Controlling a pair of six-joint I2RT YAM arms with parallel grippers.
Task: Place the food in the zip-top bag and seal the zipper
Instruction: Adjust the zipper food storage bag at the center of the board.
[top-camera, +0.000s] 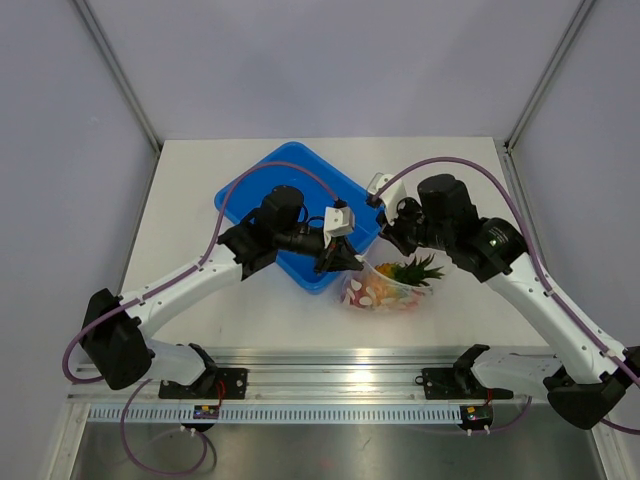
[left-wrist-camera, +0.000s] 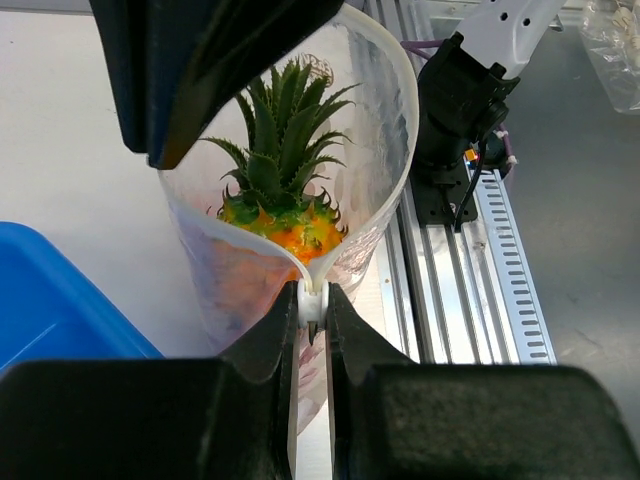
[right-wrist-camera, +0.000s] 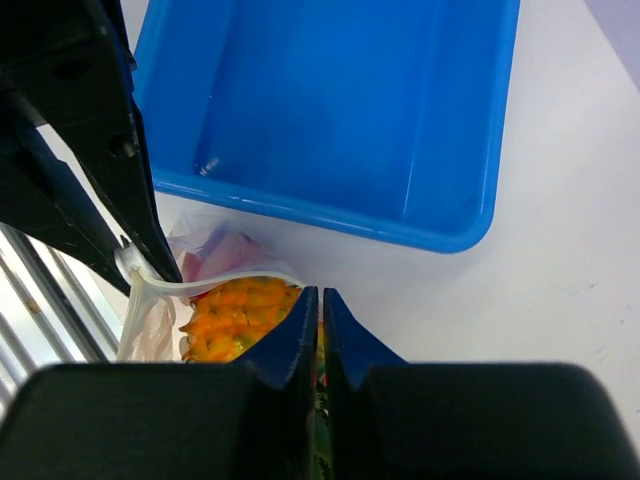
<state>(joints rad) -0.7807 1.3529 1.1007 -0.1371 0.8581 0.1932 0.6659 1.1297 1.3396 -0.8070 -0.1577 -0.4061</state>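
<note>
- Squeezing one end of the bag's (left-wrist-camera: 375, 200) mouth, left pincer (left-wrist-camera: 312, 300) alone is holding it just right of the tray (right-wrist-camera: 330, 110).
- Tall pineapple (left-wrist-camera: 285, 170) leaves are poking up, likely jamming the zipper's (right-wrist-camera: 215, 283) closing.

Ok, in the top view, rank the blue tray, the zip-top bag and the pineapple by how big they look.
1. blue tray, largest though partly covered by the arms
2. zip-top bag
3. pineapple, inside the bag
</note>
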